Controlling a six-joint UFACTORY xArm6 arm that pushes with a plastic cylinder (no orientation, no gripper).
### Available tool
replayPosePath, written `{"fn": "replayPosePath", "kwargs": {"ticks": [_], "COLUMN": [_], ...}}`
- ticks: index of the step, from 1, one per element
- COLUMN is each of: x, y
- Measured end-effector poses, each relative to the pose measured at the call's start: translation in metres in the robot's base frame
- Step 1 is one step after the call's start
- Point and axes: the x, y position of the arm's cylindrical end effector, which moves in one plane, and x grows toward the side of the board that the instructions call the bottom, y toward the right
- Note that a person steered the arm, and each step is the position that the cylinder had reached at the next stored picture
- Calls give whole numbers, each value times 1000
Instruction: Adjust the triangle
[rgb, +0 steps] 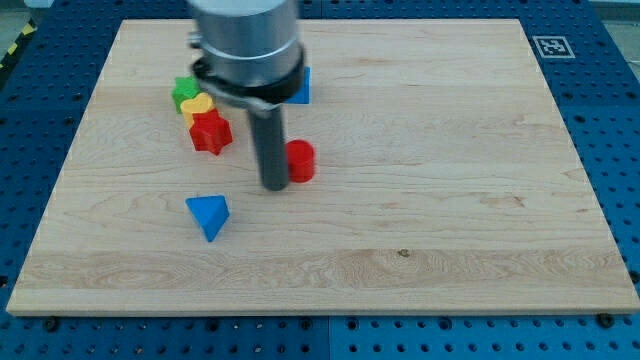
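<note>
A blue triangle block (208, 215) lies on the wooden board (420, 200) at the lower left. My tip (274, 186) stands up and to the right of it, a short gap away, not touching. A red cylinder block (300, 161) sits right beside the rod on its right. A red star block (210, 131), a yellow block (197, 106) and a green block (185, 90) cluster at the upper left. Another blue block (300, 86) is partly hidden behind the arm body.
The arm's grey body (245, 40) covers part of the board's top. A black-and-white marker tag (551, 46) sits at the board's top right corner. Blue perforated table (620, 150) surrounds the board.
</note>
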Motion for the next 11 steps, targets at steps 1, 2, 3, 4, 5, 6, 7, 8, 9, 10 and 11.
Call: {"fn": "replayPosePath", "kwargs": {"ticks": [1,2,3,4,5,6,7,8,9,10,11], "x": [0,0,0,5,68,81,80,80,69,55,93], "y": [10,-15,-72,-128,-149,-144,-127,-88,-46,-33,-33]}}
